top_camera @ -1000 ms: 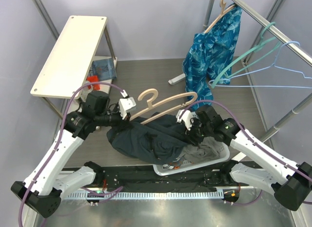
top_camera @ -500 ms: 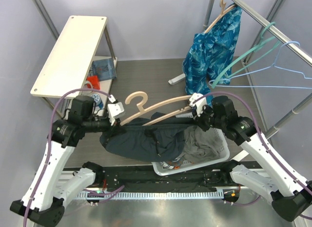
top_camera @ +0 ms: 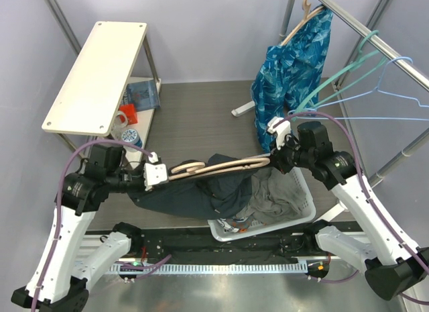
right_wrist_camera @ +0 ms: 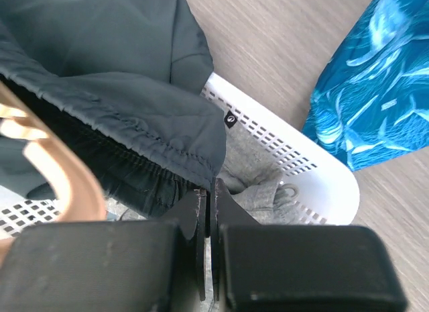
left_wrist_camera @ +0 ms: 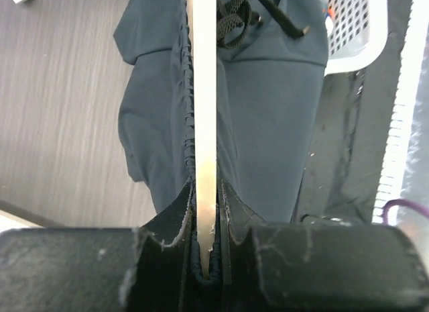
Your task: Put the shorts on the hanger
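The beige hanger [top_camera: 221, 166] hangs level over the floor, with the dark shorts [top_camera: 201, 194] draped below it. My left gripper [top_camera: 158, 175] is shut on the hanger's left end together with the shorts' waistband. The left wrist view shows the hanger bar [left_wrist_camera: 201, 90] clamped between the fingers, with the shorts [left_wrist_camera: 275, 104] and their drawstring on both sides. My right gripper [top_camera: 275, 159] is shut on the right end of the waistband. In the right wrist view the gripper [right_wrist_camera: 209, 188] pinches the edge of the shorts [right_wrist_camera: 120, 90], with the hanger [right_wrist_camera: 64, 174] at the left.
A white laundry basket [top_camera: 303, 203] holding a grey cloth [top_camera: 275, 194] stands under the right gripper. A blue leaf-patterned garment [top_camera: 295, 70] and teal and pale-blue hangers hang on the rail [top_camera: 375, 40] at the right. A white shelf [top_camera: 97, 74] stands at the left.
Both grippers have moved apart, the left one leftward, the right one up and right. The shorts have been pulled taut along the hanger, which now stands more on edge with its hook turned up.
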